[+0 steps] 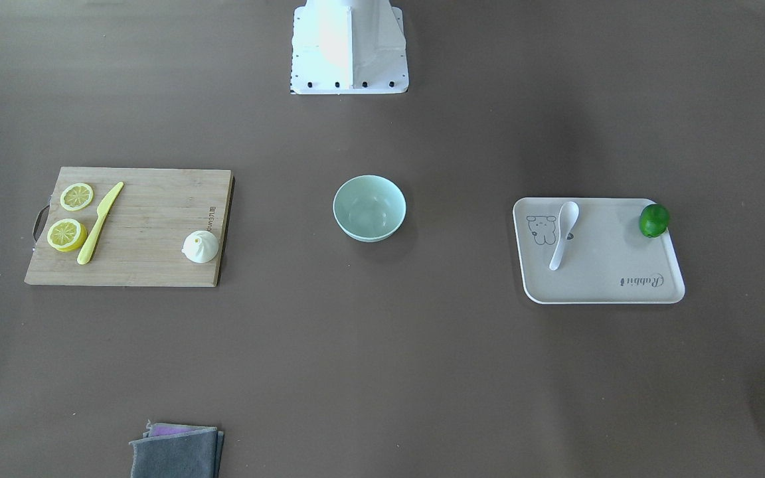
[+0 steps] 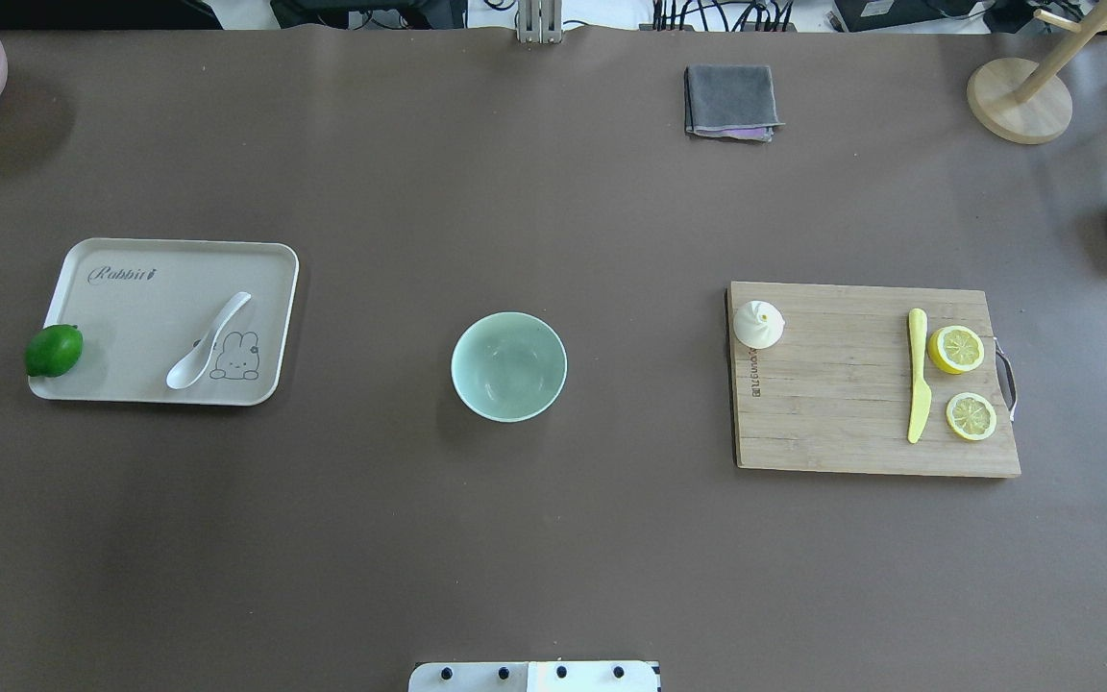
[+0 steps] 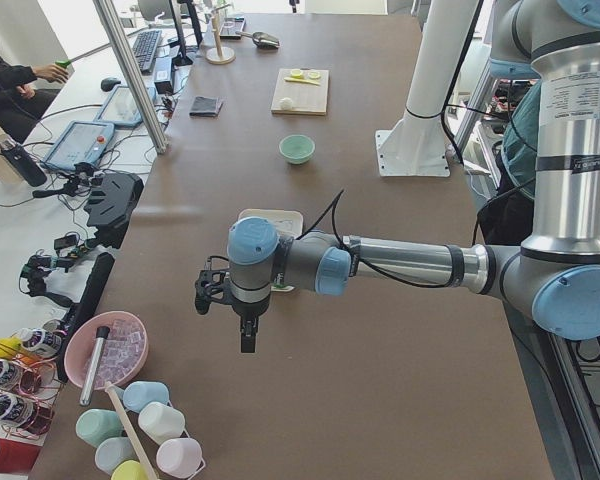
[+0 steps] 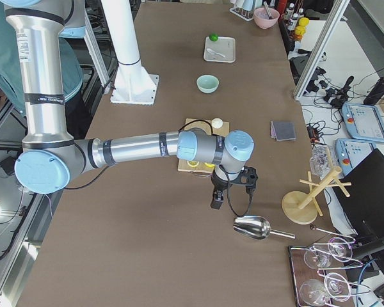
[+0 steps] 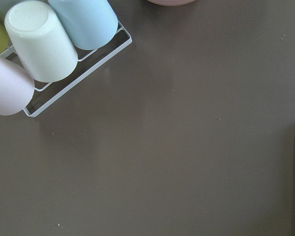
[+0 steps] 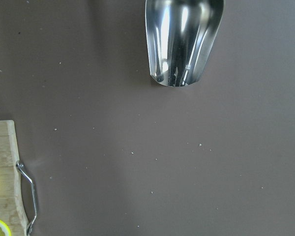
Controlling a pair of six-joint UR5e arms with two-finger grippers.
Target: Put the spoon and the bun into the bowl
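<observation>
Not yet begun: glossy white soup spoon point(image 2: 208, 342) on the beige tray point(image 2: 131, 317), pleated white steamed bun point(image 2: 758, 323) on the wooden board point(image 2: 842, 384), round mint-green bowl point(image 2: 508, 366) empty between; left gripper point(image 3: 246, 335) and right gripper point(image 4: 216, 199), open or closed I cannot tell, must first reach in

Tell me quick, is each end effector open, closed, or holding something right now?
Left end effector: holding nothing; open or closed cannot be told; it shows only in a side view.
Right end effector: holding nothing; open or closed cannot be told; it too shows only in a side view.
</observation>
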